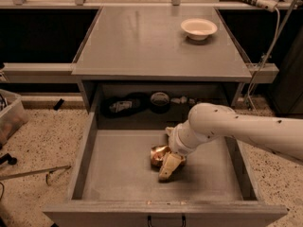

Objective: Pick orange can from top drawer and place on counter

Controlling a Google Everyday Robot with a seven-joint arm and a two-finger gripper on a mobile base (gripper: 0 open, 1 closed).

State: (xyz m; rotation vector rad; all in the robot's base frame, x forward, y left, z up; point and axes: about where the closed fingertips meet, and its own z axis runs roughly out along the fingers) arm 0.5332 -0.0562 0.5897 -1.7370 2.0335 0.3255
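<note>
Reaching from the right into the one open drawer (118, 174), my single gripper (165, 154) sits low over the drawer floor, a little right of centre. Jaws: apart, with one finger (170, 167) on the near side and the other on the far side of the one orange can (157, 155). The can lies on the drawer floor between them; whether they press on it I cannot tell. One counter (142, 41) lies beyond and above the drawer. One white bowl (199, 28) stands at the counter's far right, well apart from the can.
</note>
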